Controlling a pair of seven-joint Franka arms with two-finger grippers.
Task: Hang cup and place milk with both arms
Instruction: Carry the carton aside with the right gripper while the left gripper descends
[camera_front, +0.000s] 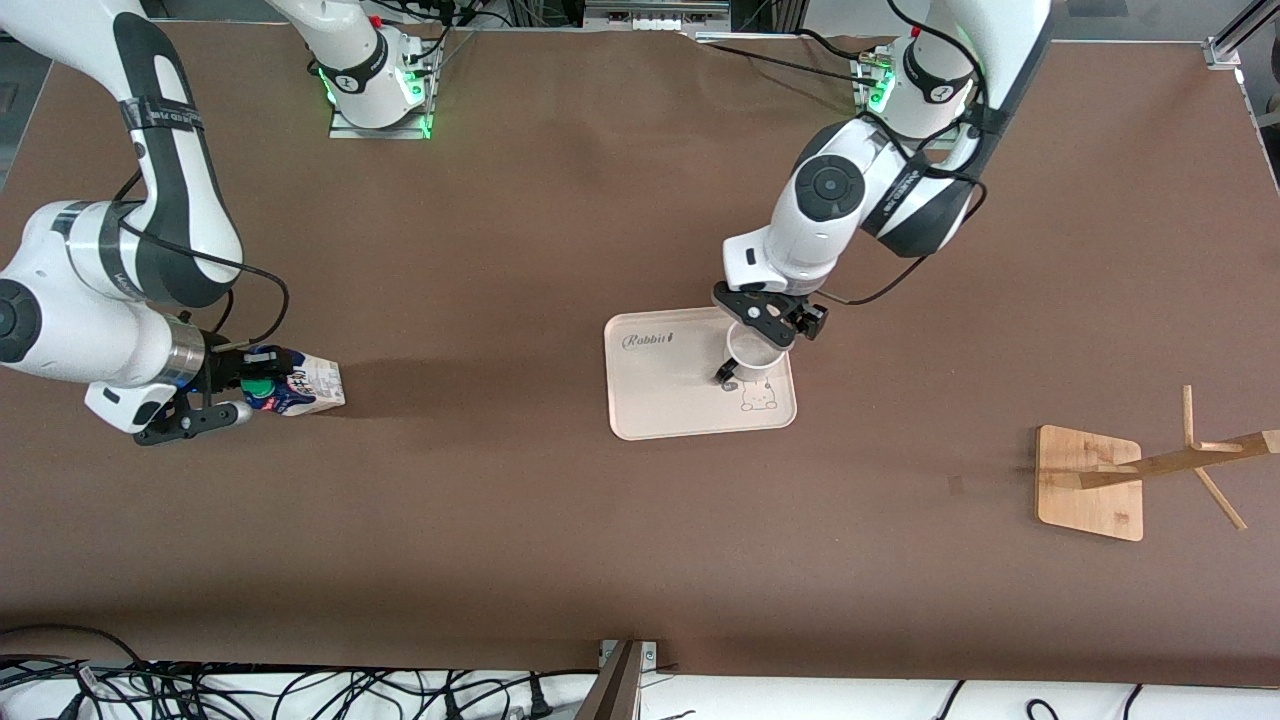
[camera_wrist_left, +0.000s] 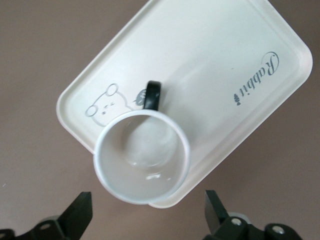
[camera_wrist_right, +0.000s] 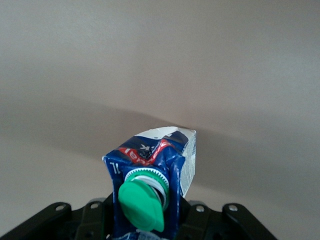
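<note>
The cup (camera_front: 752, 352) stands upright on a cream tray (camera_front: 660, 395) in the middle of the table, its black handle (camera_front: 724, 374) pointing toward the front camera. My left gripper (camera_front: 768, 322) hangs open just above the cup's rim. In the left wrist view the cup (camera_wrist_left: 142, 156) sits on the tray (camera_wrist_left: 210, 75), with my left gripper (camera_wrist_left: 148, 215) empty and its fingertips (camera_wrist_left: 80, 210) spread wide. My right gripper (camera_front: 250, 388) is shut on the milk (camera_front: 305, 383) at its cap end, holding it upright at the right arm's end of the table. The right wrist view shows the milk (camera_wrist_right: 155, 160) and its green cap (camera_wrist_right: 142, 205).
A wooden cup rack (camera_front: 1090, 482) with slanted pegs stands on a square base at the left arm's end of the table, nearer the front camera than the tray. Brown table surface (camera_front: 500, 500) lies between the carton and the tray. Cables lie along the front edge.
</note>
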